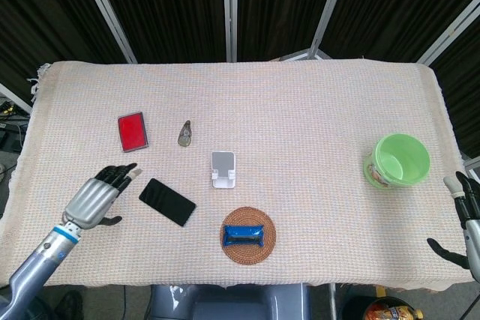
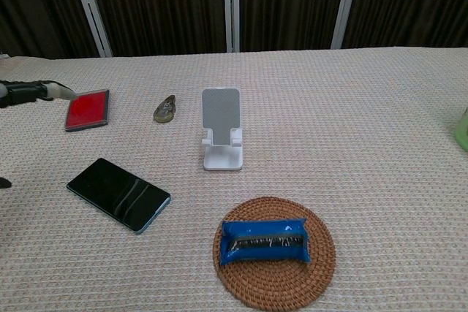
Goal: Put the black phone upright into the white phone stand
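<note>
The black phone (image 1: 167, 201) lies flat, screen up and skewed, on the cloth-covered desk (image 1: 315, 125), just to the near left of the white phone stand (image 1: 223, 168), which stands upright with nothing on its shelf. The left hand (image 1: 100, 195) hovers just left of the phone with its fingers (image 1: 120, 174) spread and pointing toward it, holding nothing; whether the fingertips touch the cloth cannot be told from above. In the chest view only the tips of those fingers (image 2: 33, 92) enter at the left edge, the palm cut off. The right hand (image 1: 463, 219) is far to the right of the stand, at the desk's edge, partly cropped by the frame; its fingers look apart and empty, and the chest view does not show it. Directly in front of the stand a blue packet (image 1: 244, 235) lies on a round woven coaster (image 1: 248, 252); its printing is too small to read. Left of the stand and farther back sits a small dull object (image 1: 184, 133) of unclear kind, and beyond it a red card case (image 1: 133, 131). A green plastic bucket (image 1: 397, 160) stands well right of the stand, only a sliver of it showing in the chest view.
</note>
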Controlling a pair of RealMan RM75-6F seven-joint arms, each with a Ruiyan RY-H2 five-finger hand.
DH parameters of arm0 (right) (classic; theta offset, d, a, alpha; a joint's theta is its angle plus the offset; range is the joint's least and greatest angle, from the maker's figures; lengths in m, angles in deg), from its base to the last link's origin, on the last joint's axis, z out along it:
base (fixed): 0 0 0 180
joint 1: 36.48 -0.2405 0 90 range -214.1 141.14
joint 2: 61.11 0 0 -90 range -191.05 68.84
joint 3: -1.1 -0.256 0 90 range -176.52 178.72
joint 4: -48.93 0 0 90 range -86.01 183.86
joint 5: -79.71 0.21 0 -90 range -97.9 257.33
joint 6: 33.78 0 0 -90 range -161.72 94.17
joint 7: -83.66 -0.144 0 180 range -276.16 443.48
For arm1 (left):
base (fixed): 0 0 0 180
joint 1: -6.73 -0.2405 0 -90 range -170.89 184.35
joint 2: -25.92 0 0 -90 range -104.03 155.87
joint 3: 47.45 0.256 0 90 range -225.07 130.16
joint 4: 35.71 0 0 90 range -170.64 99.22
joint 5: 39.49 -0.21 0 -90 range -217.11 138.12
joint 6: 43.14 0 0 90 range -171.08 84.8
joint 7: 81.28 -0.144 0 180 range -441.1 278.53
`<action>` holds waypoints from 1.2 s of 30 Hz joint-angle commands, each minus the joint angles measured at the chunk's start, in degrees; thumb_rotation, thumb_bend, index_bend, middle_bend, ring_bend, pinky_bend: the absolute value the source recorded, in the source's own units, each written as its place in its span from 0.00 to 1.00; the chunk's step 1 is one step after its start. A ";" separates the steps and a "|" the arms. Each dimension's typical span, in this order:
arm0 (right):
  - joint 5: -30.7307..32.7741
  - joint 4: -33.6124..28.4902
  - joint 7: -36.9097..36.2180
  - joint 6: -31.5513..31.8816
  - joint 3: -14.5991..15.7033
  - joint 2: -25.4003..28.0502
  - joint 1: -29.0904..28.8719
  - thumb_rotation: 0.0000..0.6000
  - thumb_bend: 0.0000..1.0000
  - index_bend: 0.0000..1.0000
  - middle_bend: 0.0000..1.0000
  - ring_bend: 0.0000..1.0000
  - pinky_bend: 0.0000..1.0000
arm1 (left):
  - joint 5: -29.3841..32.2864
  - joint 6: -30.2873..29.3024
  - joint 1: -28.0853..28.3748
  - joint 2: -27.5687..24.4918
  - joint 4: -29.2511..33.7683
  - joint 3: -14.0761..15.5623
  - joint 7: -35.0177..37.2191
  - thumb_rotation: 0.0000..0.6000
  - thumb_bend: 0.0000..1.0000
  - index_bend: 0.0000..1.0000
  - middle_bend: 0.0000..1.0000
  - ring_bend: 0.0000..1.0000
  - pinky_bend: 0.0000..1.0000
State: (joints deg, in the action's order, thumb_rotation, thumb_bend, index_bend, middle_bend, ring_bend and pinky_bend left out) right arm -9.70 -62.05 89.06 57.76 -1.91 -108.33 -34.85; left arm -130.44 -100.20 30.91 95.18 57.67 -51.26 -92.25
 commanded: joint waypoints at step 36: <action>5.70 0.30 -0.10 -3.50 -0.95 0.17 -1.23 1.00 0.00 0.00 0.00 0.00 0.00 | 5.34 13.66 14.23 16.53 -14.44 1.53 -10.17 1.00 0.19 0.46 0.37 0.42 0.39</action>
State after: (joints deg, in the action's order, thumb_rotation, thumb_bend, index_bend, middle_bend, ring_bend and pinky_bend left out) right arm -3.99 -61.77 88.98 54.26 -2.87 -108.18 -36.10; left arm -124.85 -86.15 45.12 111.69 43.25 -49.87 -102.05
